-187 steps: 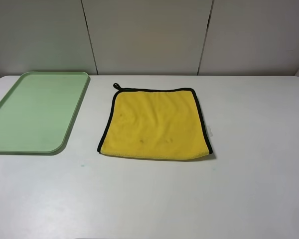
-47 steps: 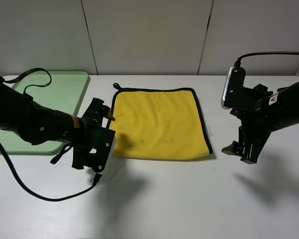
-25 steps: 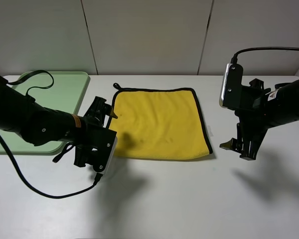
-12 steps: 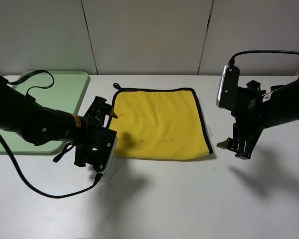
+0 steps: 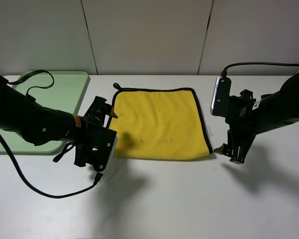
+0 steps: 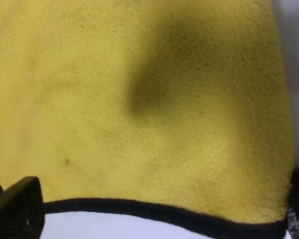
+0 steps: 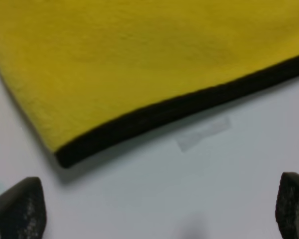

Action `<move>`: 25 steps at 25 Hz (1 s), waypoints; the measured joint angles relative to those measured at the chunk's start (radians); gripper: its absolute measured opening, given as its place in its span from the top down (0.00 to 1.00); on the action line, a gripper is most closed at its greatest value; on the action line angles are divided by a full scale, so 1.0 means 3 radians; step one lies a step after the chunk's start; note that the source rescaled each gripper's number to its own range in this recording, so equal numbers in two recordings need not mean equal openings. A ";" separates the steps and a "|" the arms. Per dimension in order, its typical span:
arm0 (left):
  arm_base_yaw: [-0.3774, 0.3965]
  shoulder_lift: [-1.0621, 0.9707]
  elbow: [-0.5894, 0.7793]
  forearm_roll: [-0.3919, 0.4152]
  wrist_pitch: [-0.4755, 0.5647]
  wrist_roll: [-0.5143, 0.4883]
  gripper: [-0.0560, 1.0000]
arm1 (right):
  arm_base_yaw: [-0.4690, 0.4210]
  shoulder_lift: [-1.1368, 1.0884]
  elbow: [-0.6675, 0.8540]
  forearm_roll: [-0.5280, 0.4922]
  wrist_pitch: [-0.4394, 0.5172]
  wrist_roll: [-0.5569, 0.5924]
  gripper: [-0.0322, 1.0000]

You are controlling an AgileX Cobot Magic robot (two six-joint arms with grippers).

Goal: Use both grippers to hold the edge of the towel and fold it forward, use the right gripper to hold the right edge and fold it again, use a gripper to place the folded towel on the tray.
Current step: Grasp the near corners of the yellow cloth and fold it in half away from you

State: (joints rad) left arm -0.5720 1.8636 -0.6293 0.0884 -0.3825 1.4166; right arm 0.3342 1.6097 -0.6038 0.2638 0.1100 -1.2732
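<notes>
Yellow plush towel (image 5: 159, 124) is lying flat just right of the tray (image 5: 45, 99), left gripper (image 5: 105, 112) and right gripper (image 5: 228, 153) both hanging wide open at its side edges, so they're probably risking pinching only the thin binding (image 7: 154, 117) and dropping it mid-fold.

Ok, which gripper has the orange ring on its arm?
The left gripper, at the towel's edge nearer the tray; the right gripper's arm shows no orange ring.
</notes>
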 joint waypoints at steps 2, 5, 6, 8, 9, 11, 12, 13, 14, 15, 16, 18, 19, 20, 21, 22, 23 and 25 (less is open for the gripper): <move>0.0000 0.0000 0.0000 0.0000 -0.0003 0.0003 0.05 | 0.0090 0.0062 0.0000 0.0000 -0.0036 0.0000 0.00; 0.0000 0.0000 0.0000 0.0000 -0.0003 0.0003 0.05 | 0.0386 0.0144 -0.0001 0.0000 -0.0194 0.0000 0.00; 0.0000 0.0000 0.0000 0.0000 -0.0004 0.0003 0.05 | 0.0470 0.0178 -0.0004 0.0000 -0.0231 0.0000 0.00; 0.0000 0.0000 0.0000 -0.0004 -0.0007 0.0003 0.05 | 0.0613 0.0254 -0.0004 -0.0006 -0.0285 0.0000 0.00; 0.0000 0.0000 0.0000 -0.0011 -0.0007 0.0000 0.05 | 0.0641 0.0297 -0.0004 -0.0009 -0.0296 0.0000 0.00; 0.0000 0.0000 0.0000 -0.0014 -0.0007 -0.0026 0.05 | 0.0653 0.0359 -0.0004 -0.0009 -0.0322 0.0000 0.00; 0.0000 0.0000 0.0000 -0.0014 -0.0007 -0.0038 0.05 | 0.0653 0.0378 -0.0004 -0.0009 -0.0331 0.0000 0.00; 0.0000 0.0000 0.0000 -0.0014 -0.0007 -0.0048 0.05 | 0.0653 0.0386 -0.0004 -0.0013 -0.0347 0.0000 0.00; 0.0000 0.0000 0.0000 -0.0014 -0.0007 -0.0054 0.05 | 0.0653 0.0393 -0.0004 -0.0020 -0.0367 0.0000 0.00; 0.0000 0.0000 0.0000 -0.0014 -0.0007 -0.0061 0.05 | 0.0653 0.0397 -0.0004 -0.0027 -0.0408 0.0000 0.00; 0.0000 0.0000 0.0000 -0.0014 -0.0007 -0.0062 0.05 | 0.0653 0.0409 -0.0004 -0.0036 -0.0447 0.0000 0.00; 0.0000 0.0000 0.0000 -0.0014 -0.0007 -0.0064 0.05 | 0.0653 0.0443 -0.0004 -0.0068 -0.0491 0.0000 0.00; 0.0000 0.0000 0.0000 -0.0014 -0.0007 -0.0064 0.05 | 0.0653 0.0469 -0.0004 -0.0091 -0.0521 0.0000 0.00; 0.0000 0.0000 0.0000 -0.0014 -0.0007 -0.0064 0.05 | 0.0653 0.0498 -0.0004 -0.0106 -0.0534 0.0000 0.00; 0.0000 0.0000 0.0000 -0.0014 -0.0007 -0.0064 0.06 | 0.0653 0.0533 -0.0007 -0.0131 -0.0547 0.0000 0.00; 0.0000 0.0000 0.0000 -0.0014 -0.0007 -0.0064 0.06 | 0.0653 0.0563 -0.0007 -0.0161 -0.0562 0.0000 0.00; 0.0000 0.0000 0.0000 -0.0014 -0.0007 -0.0064 0.06 | 0.0653 0.0601 -0.0007 -0.0184 -0.0578 0.0000 0.00; 0.0000 0.0000 0.0000 -0.0014 -0.0007 -0.0064 0.06 | 0.0653 0.0630 -0.0007 -0.0212 -0.0637 0.0000 0.00</move>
State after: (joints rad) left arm -0.5720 1.8636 -0.6293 0.0842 -0.3845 1.3973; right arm 0.5302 1.7987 -0.6059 0.2002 -0.0810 -1.2732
